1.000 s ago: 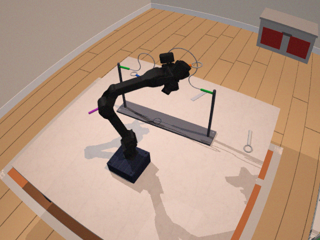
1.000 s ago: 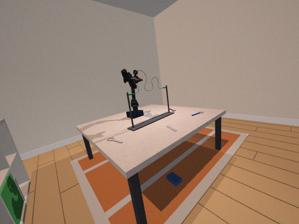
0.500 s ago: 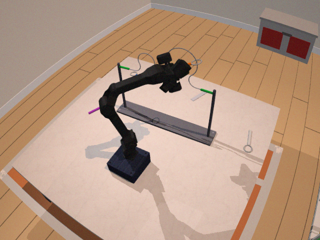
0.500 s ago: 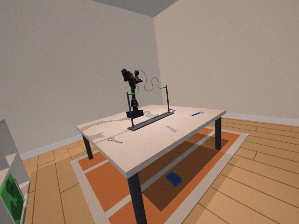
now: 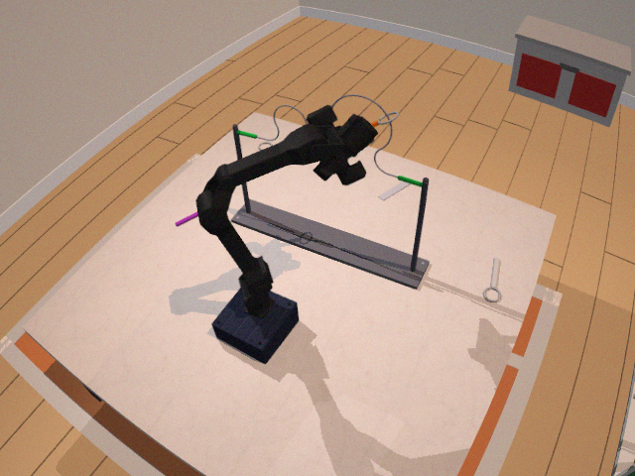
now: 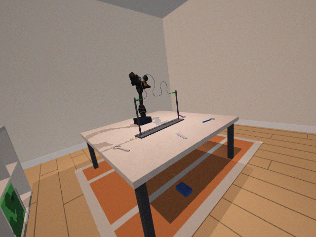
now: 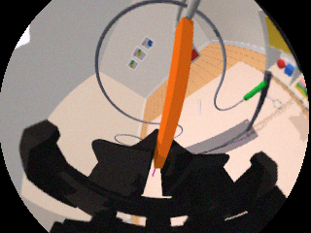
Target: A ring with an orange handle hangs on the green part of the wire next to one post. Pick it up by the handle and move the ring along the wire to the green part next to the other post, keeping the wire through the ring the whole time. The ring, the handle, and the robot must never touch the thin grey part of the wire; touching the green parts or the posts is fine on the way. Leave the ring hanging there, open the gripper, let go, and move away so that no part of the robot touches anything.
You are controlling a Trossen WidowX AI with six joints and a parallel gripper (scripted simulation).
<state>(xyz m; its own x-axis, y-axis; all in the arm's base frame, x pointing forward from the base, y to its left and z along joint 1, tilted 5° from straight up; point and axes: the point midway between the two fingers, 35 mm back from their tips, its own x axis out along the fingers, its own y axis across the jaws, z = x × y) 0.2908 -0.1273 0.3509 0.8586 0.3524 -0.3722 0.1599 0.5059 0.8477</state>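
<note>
My gripper (image 5: 370,129) (image 6: 146,85) (image 7: 158,131) is shut on the orange handle (image 5: 374,124) (image 6: 144,83) (image 7: 175,92). The grey ring (image 5: 396,113) (image 6: 139,79) is up around the wire (image 5: 353,95) (image 6: 154,88) (image 7: 97,63), on the outer side of its tall arch, above the green part (image 5: 410,180) (image 6: 138,99) (image 7: 255,90) at the right post (image 5: 419,225) (image 6: 138,117). The other green part (image 5: 246,134) (image 6: 174,92) is at the left post (image 5: 240,169) (image 6: 177,104). The gap between ring and wire is too small to judge.
A dark base bar (image 5: 379,255) joins the posts. A grey-handled ring (image 5: 495,274) (image 6: 124,149), a pale strip (image 5: 394,190) (image 6: 181,136), a blue-handled ring (image 6: 208,120) and a magenta stick (image 5: 186,219) (image 6: 180,116) lie on the table.
</note>
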